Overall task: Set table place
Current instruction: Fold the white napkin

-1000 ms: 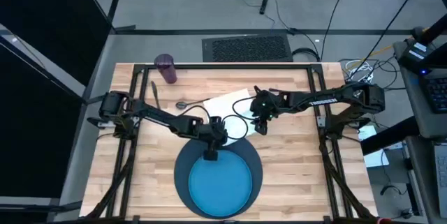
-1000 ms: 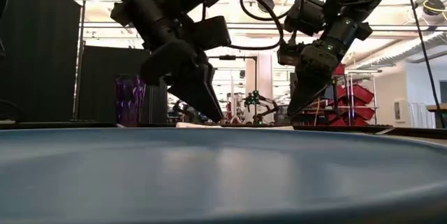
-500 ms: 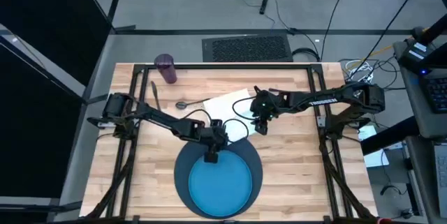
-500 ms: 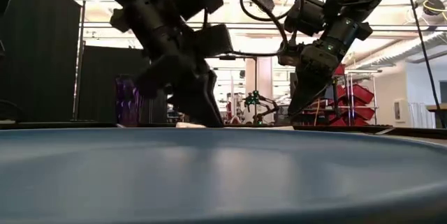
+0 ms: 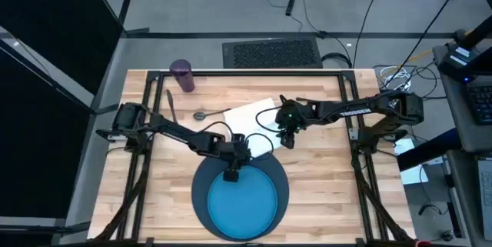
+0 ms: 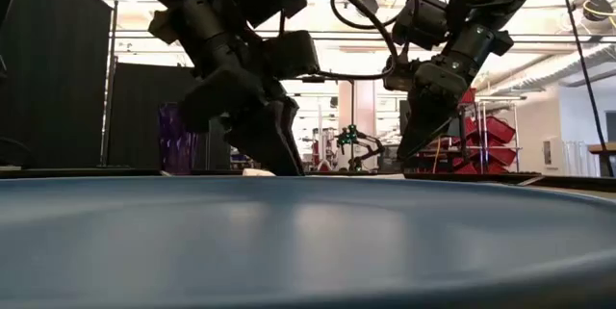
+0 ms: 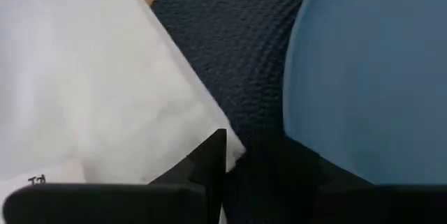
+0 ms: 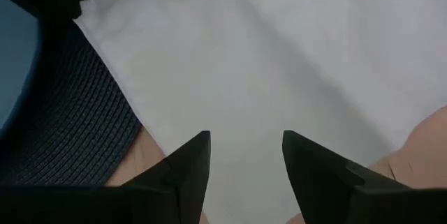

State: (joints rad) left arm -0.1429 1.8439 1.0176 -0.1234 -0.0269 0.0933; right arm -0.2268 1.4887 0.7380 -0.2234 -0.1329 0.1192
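Observation:
A bright blue plate (image 5: 244,205) lies on a round slate-blue mat (image 5: 201,193) at the near middle of the table (image 5: 323,178). A white napkin (image 5: 254,121) lies spread beyond them, one corner (image 7: 209,123) on the mat (image 7: 237,42) beside the plate (image 7: 377,77). My left gripper (image 5: 231,173) points down low over the plate's far rim and that corner. Over the napkin's right part (image 8: 279,63), my right gripper (image 5: 288,141) stands open, fingers pointing down. A purple cup (image 5: 181,75) stands at the far left.
A spoon (image 5: 201,115) and a thin metal piece of cutlery (image 5: 171,103) lie on the table's far left part. Black frame bars (image 5: 147,116) run along both sides. The plate's rim (image 6: 308,242) fills the low view's foreground. Bare wood shows to the right of the mat.
My left gripper has sunk a little and shifted slightly toward the table's near edge, over the plate's far rim. My right gripper, the plate and the napkin have kept still.

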